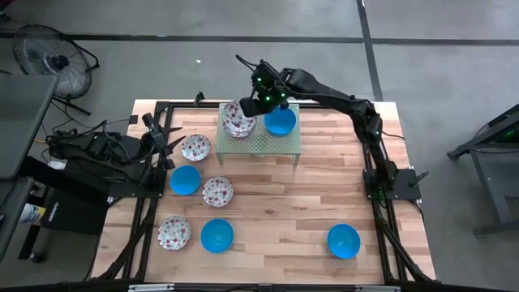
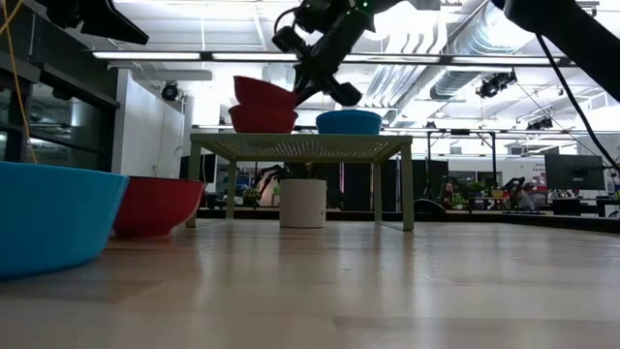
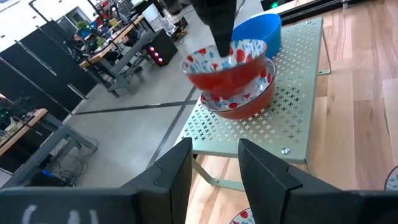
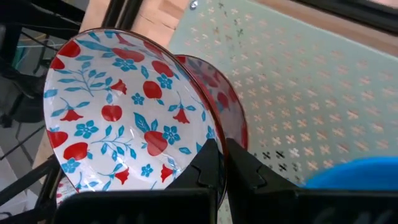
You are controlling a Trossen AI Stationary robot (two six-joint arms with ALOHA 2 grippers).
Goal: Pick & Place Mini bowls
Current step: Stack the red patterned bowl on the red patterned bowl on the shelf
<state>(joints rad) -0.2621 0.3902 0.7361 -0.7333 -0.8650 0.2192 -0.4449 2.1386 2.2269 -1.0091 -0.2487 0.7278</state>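
The right gripper [image 1: 253, 104] hangs over the pale green rack [image 1: 276, 143], its jaws pinched together on the rim of a floral bowl [image 4: 118, 118], which sits tilted just above a second floral bowl [image 3: 249, 99] already resting on the rack. The step in hand looks like stacking the held bowl into that one. To do it well, the arm should level the bowl first, centre it over the lower bowl, and lower it until the two nest before the jaws part; released while tilted, it could slide off toward the rack's edge. A blue bowl [image 1: 280, 121] stands just beside the stack on the rack, so the wrist should stay clear of it when lifting away.

The left gripper [image 3: 214, 168] waits off the rack's left side, its jaws apart and holding nothing.

On the bench [image 1: 276, 227] in front of the rack lie three more floral bowls and three more blue ones, yet to be picked.

The high view shows that spread across the bench but hides the gap between the stacked bowls. The low view shows the two red undersides one above the other on the rack. The right wrist view alone shows the pinch on the rim, while the left wrist view shows the tilt of the held bowl.
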